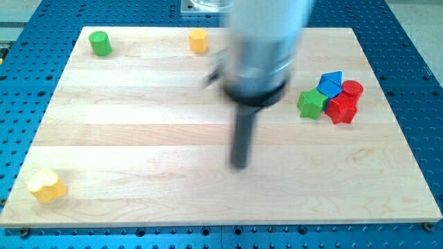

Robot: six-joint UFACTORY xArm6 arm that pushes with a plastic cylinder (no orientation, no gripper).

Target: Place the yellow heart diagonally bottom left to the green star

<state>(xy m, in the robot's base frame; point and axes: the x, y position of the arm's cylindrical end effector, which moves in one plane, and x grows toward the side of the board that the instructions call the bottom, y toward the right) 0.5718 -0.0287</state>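
Our tip (239, 164) rests near the middle of the bench (138, 138), blurred, touching no block; we carry no fingers, only this rod. The yellow heart (46, 186) lies far off at our 8 o'clock, by the bench's bottom-left corner. The green star (311, 104) sits at our 2 o'clock, packed against a red star (341, 109), a blue block (331, 84) and a red cylinder (353, 88). At 11 o'clock stands a yellow block (199, 41); at 10 o'clock, a green cylinder (100, 43).
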